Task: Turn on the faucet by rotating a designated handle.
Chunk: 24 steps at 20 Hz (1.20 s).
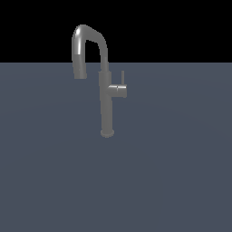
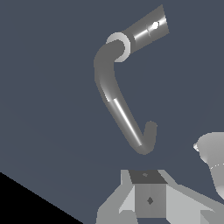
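Wrist view: faucet [image 2: 114, 94] from above, gripper [image 2: 148, 205] body only, fingers' opening impossible to tell

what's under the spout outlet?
Only bare grey floor shows below the faucet spout's outlet in the exterior view: no sink or basin. The outlet's inside cannot be seen.

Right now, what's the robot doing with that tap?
Nothing has hold of it yet. The faucet stands alone on the grey floor with its curved spout overhead. Its small handle sticks out on the exterior view's right, with the thin pin pointing up. The arm is missing from the exterior view; the wrist view looks down on the faucet from above, showing only part of the gripper.
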Each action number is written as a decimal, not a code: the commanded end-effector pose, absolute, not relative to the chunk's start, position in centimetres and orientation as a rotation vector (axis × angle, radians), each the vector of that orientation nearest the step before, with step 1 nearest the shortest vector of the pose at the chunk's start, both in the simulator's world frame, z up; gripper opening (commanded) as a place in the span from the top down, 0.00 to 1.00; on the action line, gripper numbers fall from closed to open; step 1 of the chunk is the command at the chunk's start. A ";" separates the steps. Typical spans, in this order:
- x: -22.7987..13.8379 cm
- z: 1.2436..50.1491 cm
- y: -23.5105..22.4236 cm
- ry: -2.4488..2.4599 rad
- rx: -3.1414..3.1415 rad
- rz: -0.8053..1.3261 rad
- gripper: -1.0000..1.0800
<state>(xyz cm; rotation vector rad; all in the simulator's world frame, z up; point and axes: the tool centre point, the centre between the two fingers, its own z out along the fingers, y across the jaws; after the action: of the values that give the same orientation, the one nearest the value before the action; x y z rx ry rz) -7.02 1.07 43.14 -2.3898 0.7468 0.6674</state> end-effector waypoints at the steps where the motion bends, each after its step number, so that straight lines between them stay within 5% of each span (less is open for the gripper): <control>1: -5.7 42.2 0.6 0.804 -2.301 0.709 1.00; 24: 2.6 30.5 -3.0 1.201 -1.422 0.988 1.00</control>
<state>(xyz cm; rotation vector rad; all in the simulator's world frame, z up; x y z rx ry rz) 2.24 -2.84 31.41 -1.4850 1.1807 0.9747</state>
